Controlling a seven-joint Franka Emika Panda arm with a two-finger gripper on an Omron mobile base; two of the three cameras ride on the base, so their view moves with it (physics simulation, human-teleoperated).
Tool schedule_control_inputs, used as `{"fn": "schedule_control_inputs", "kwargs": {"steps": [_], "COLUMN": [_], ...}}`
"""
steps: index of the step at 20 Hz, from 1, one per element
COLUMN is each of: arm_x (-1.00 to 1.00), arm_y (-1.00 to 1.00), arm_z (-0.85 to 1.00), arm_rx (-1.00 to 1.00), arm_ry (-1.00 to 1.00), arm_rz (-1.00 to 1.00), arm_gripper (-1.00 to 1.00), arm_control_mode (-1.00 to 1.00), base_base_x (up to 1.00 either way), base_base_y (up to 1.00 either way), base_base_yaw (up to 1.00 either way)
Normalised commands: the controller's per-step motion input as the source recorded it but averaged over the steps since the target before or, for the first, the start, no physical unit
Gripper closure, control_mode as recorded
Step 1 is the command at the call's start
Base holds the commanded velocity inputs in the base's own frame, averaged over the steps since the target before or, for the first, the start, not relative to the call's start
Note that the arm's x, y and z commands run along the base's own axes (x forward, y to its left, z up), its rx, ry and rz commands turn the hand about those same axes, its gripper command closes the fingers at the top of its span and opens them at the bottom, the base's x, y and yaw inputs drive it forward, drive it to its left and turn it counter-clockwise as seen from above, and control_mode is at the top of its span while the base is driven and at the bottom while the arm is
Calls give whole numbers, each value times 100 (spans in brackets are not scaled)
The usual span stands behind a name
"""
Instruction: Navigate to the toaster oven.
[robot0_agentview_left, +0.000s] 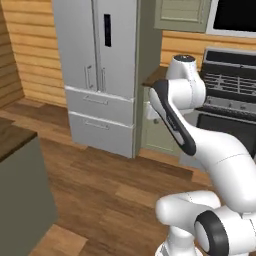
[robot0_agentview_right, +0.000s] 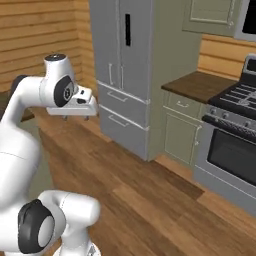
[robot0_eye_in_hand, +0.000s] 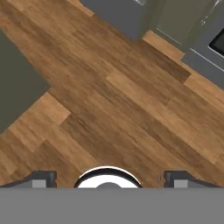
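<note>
Fingers (robot0_eye_in_hand: 107, 178) spread, holding nothing, hang over bare wood floor (robot0_eye_in_hand: 122, 109). I can't spot the toaster oven yet; I'd drive slowly, scanning the tabletop (robot0_agentview_right: 200, 85) beside the range (robot0_agentview_right: 235, 140).

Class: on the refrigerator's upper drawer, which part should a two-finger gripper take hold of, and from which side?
Take the horizontal bar handle on the refrigerator's upper drawer, near its middle, coming straight at the front and closing top-to-bottom. The drawer front is flat; the bar seems the one part standing off it.
</note>
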Motion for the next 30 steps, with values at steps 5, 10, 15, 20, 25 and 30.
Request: {"fn": "schedule_control_inputs", "kwargs": {"steps": [5,10,15,20,25,30], "arm_x": [0,0,0,0,0,0], "arm_y": [0,0,0,0,0,0], "arm_z": [0,0,0,0,0,0], "arm_rx": [0,0,0,0,0,0], "arm_ry": [0,0,0,0,0,0], "arm_rz": [0,0,0,0,0,0], "arm_gripper": [-100,-100,-100,-100,-100,-100], "arm_control_mode": [100,100,100,100,100,100], "base_base_x": [87,68,61,30,24,51], "base_base_y": [-80,-100,-99,-91,-88,-65], "base_base_yaw": [-28,-34,-34,-35,-33,-26]}}
